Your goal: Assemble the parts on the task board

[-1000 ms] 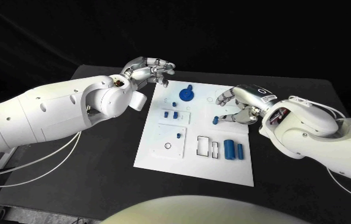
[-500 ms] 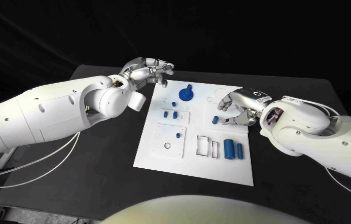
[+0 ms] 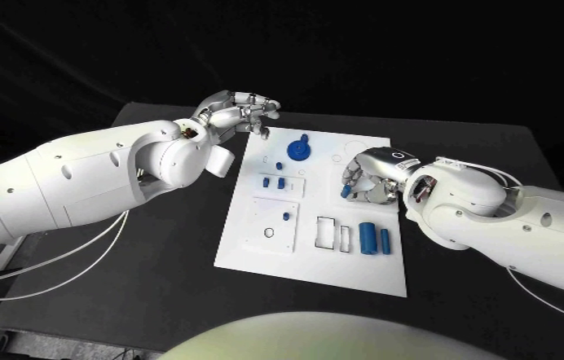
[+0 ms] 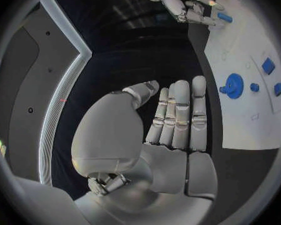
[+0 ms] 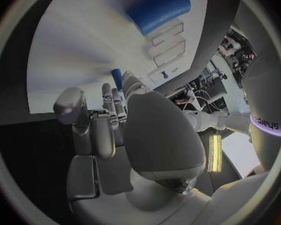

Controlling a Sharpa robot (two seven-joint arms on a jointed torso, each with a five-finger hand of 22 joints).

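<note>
My left hand (image 3: pixel 239 113) hangs over the black bench (image 3: pixel 153 278) just past the far left corner of the white task board (image 3: pixel 308 258); its fingers (image 4: pixel 181 112) are partly curled and close together, and it holds nothing. On the board I see a round blue gear part (image 3: pixel 300 150) near the far edge, four small blue pieces (image 3: pixel 274 184) closer in, and two blue cylinders (image 3: pixel 376 239) on the right side. My right hand (image 3: pixel 370 177) sits low over the board's right part, and a small blue peg (image 3: pixel 347 190) is at its fingertips. I cannot tell if the fingers pinch the peg.
</note>
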